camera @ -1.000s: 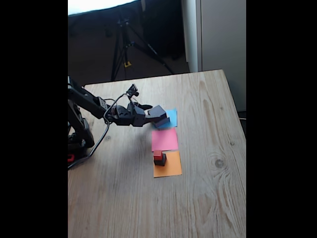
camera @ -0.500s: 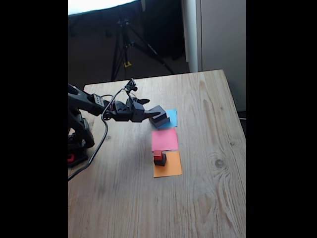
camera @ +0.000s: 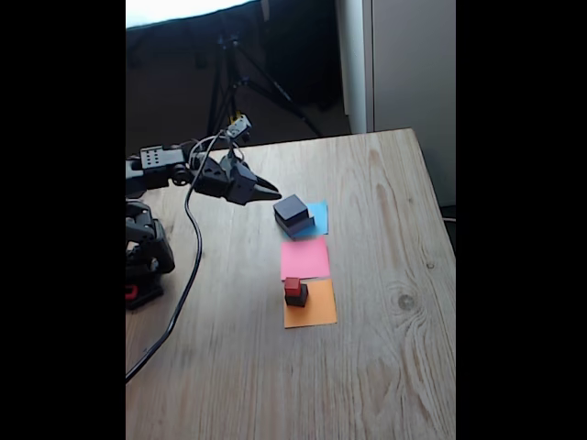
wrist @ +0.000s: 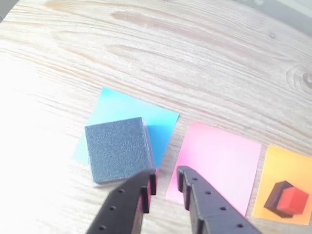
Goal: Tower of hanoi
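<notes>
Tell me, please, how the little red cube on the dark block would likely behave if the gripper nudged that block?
The red cube rests loosely atop the small dark block, seemingly unattached, so a nudge might slide or topple it. Both look small, probably light. The orange paper beneath might slip on the wooden table.

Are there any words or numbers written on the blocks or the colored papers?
None can be read.
The dark blocks on the blue paper, the red cube, and the blue, pink and orange papers all look plain.
The arm has no label that can be read.
</notes>
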You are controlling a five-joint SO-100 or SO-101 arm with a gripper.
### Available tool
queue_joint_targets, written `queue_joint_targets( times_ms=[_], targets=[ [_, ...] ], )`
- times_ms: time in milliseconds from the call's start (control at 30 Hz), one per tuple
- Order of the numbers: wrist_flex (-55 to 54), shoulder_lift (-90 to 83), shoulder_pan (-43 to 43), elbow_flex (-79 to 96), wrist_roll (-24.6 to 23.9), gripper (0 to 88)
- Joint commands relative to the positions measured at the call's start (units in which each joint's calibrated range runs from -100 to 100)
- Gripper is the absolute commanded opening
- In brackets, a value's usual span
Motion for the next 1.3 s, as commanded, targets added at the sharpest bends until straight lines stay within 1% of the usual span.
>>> queue_joint_targets(
  times_ms=[0, 33, 67, 133, 233, 267, 300, 333, 400, 433, 500, 533, 567, 600, 633, 700, 833, 933, 1000, 1067, 1267],
  targets=[
    [20.94, -1.07, 2.81, -21.9, -6.09, 0.4],
    [24.26, -0.54, 3.48, -26.09, -8.27, 0.4],
    [27.9, 0.22, 4.48, -30.72, -8.93, 0.4],
    [33.0, 1.66, 6.4, -39.27, -12.78, 0.4],
    [40.44, 4.31, 10.92, -50.36, -14.62, 0.4],
    [42.71, 5.06, 13.17, -52.9, -12.11, 0.4],
    [43.6, 5.44, 15.43, -54.18, -10.61, 0.4],
    [43.6, 5.52, 17.43, -54.54, -9.44, 0.4],
    [43.44, 5.44, 21.78, -54.18, -5.26, 0.4],
    [43.36, 5.44, 23.79, -54.18, -4.25, 0.4],
    [43.6, 4.84, 27.55, -53.18, -0.24, 0.4],
    [43.28, 4.46, 29.05, -52.72, -0.24, 0.4],
    [43.52, 4.08, 30.39, -52.45, 1.27, 0.4],
    [43.19, 3.55, 31.31, -51.63, 1.27, 0.4],
    [42.47, 2.79, 32.06, -50.54, 0.26, 0.4],
    [42.14, 1.73, 33.65, -48.72, 1.1, 0.4],
    [38.18, -1.07, 37.49, -42.63, -2.08, 0.4],
    [35.91, -3.79, 41.25, -35.99, 0.1, 1.6],
    [34.37, -4.85, 43.59, -32.63, -0.07, 3.4],
    [33.64, -6.22, 46.19, -29.63, 2.44, 4.6],
    [31.3, -8.94, 51.37, -24.45, 2.6, 7.0]
  ],
)
